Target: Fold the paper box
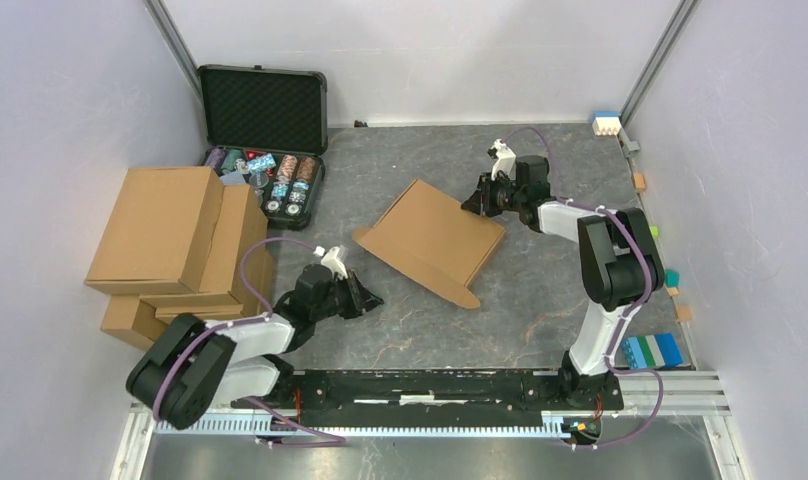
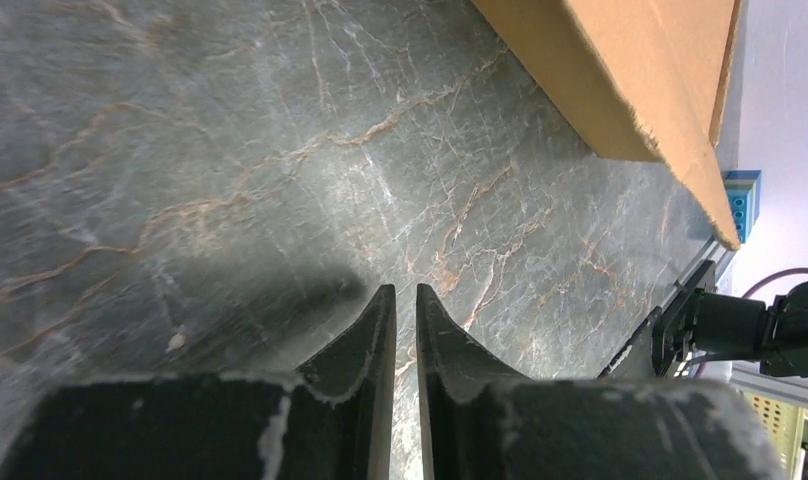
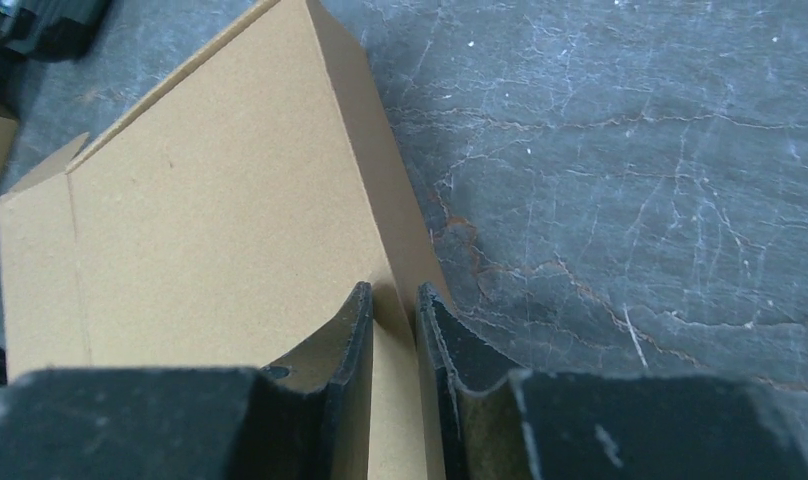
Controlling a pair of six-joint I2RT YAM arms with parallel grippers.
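Paper box (image 1: 435,235) sits mid-tabletop (image 1: 430,335), part-folded & tilted: near edge w/ its rounded flap is down on the surface, far-right edge is raised. R claw (image 1: 473,203) is partway along that raised edge. In the wrist view its fingers (image 3: 345,340) straddle a folded edge of the cardboard (image 3: 210,230) and look clamped on it, though the contact itself is hidden behind the fingers.

L claw (image 1: 368,298) hangs low over bare tabletop, just near-left of the box and not touching it. Its fingers (image 2: 375,335) are all but together, w/ only a thin slit between them & nothing in it. The box edge (image 2: 630,70) shows top right in that view.

Containers: black foam-lined case (image 1: 263,108) stands open at far left, lid up, w/ its tray full of poker chips (image 1: 278,182) in rows. Stack of closed brown cartons (image 1: 165,240) sits just in front of it; contents not visible. Coloured blocks (image 1: 652,350) lie along the R edge.
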